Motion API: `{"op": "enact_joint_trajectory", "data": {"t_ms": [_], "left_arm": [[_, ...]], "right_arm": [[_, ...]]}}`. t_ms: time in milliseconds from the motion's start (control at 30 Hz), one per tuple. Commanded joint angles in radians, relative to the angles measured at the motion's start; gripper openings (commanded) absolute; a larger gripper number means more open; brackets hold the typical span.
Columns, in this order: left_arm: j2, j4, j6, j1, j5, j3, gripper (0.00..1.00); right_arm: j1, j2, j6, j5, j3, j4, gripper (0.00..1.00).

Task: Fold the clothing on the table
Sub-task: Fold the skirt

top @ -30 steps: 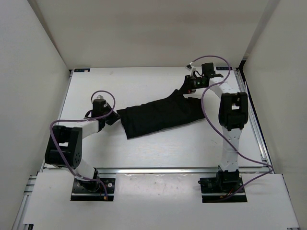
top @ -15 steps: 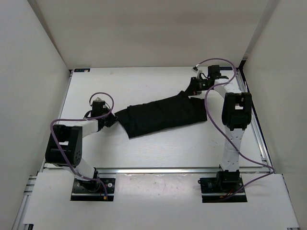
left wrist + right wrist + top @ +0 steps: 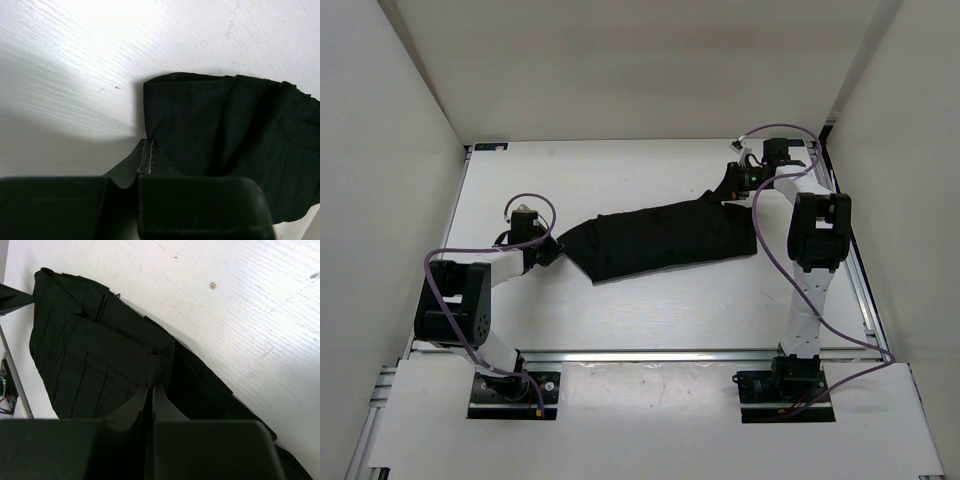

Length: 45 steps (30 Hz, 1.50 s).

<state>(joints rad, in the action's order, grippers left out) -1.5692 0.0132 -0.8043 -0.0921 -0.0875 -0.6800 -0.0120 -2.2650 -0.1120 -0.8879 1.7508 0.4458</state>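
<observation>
The black pleated clothing point(image 3: 665, 237) lies stretched in a long band across the middle of the white table point(image 3: 620, 175). At its left end my left gripper point(image 3: 554, 249) is shut on a corner of the clothing point(image 3: 210, 125); in the left wrist view the gripper point(image 3: 148, 150) has its tips pinched together at the hem. At the upper right end my right gripper point(image 3: 728, 188) is shut on the fabric's edge. In the right wrist view the gripper point(image 3: 151, 388) has its jaws pressed together over a fold of the pleated clothing point(image 3: 85, 365).
White walls enclose the table on three sides. An aluminium rail point(image 3: 650, 354) runs along the near edge, another rail point(image 3: 857, 270) along the right. Purple cables point(image 3: 770, 250) loop off both arms. The arm bases point(image 3: 510, 392) stand at the front.
My right gripper has moved right and slightly back with the fabric, drawing the clothing longer and flatter. The left gripper has shifted a little to the left, still holding its corner.
</observation>
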Motion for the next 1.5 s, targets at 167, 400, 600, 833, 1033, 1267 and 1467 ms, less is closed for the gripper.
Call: {"op": "enact_joint_trajectory", "data": {"t_ms": [167, 400, 600, 833, 1033, 1267, 1467], "left_arm": [[0.043, -0.009, 0.004, 0.006, 0.026, 0.008, 0.00], [0.052, -0.005, -0.001, 0.006, 0.029, 0.020, 0.00], [0.095, 0.002, -0.013, 0.002, 0.057, 0.025, 0.45], [0.280, -0.039, -0.012, 0.000, 0.130, -0.006, 0.99], [0.189, 0.239, -0.002, -0.155, -0.119, -0.116, 0.98], [-0.242, 0.390, -0.053, -0.313, -0.431, -0.308, 0.59], [-0.377, 0.395, -0.112, -0.310, -0.448, -0.340, 0.36]], "right_arm": [[0.039, 0.099, 0.006, -0.022, -0.020, -0.044, 0.00], [0.064, 0.121, 0.069, -0.023, -0.076, -0.098, 0.00], [0.043, 0.107, 0.107, 0.168, -0.073, -0.056, 0.99], [0.050, 0.196, 0.212, 0.075, -0.138, -0.185, 0.60], [0.000, 0.170, 0.126, -0.201, -0.126, -0.111, 0.00], [-0.079, 0.140, 0.320, -0.425, -0.220, -0.344, 0.00], [-0.144, 0.139, 0.589, -0.542, -0.338, -0.650, 0.00]]}}
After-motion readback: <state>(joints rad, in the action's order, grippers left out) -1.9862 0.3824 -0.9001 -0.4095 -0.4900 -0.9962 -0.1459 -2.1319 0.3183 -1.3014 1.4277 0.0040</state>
